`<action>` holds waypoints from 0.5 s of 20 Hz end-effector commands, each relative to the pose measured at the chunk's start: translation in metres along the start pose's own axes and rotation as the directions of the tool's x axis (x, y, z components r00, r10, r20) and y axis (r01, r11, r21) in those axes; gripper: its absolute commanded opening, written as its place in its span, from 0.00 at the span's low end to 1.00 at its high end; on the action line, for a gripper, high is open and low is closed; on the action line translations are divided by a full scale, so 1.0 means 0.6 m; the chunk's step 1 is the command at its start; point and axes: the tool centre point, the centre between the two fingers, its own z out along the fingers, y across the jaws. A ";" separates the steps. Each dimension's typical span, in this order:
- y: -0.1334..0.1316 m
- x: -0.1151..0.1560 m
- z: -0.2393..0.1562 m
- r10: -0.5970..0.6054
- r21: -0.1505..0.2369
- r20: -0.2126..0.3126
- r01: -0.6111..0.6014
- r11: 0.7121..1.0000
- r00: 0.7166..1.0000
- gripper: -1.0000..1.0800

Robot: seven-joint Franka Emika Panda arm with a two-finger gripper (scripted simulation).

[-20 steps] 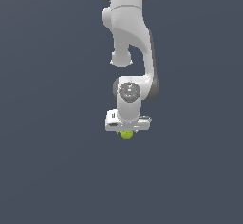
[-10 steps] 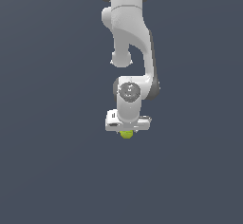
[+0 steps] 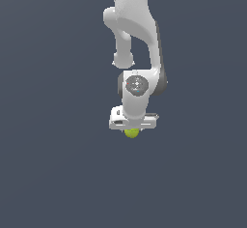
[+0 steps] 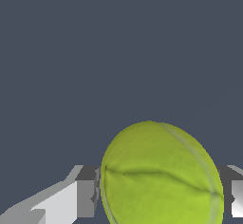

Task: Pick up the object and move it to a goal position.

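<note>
Exterior view: the white arm hangs straight down, and its hand (image 3: 131, 127) has the small yellow-green seamed ball (image 3: 131, 133) showing just beneath it. All around is flat dark grey; I see no worktop edge, wall or goal marker.

Wrist view: the ball (image 4: 161, 175) sits between the two fingers (image 4: 86, 192), both pads touching it, so I judge the hand clenched on the ball. Step in hand, as I judge it: carry. Next I need the goal position, which neither view shows.
</note>
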 end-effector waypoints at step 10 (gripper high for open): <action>-0.074 -0.016 -0.184 0.000 0.000 -0.003 0.000 1.000 1.000 0.00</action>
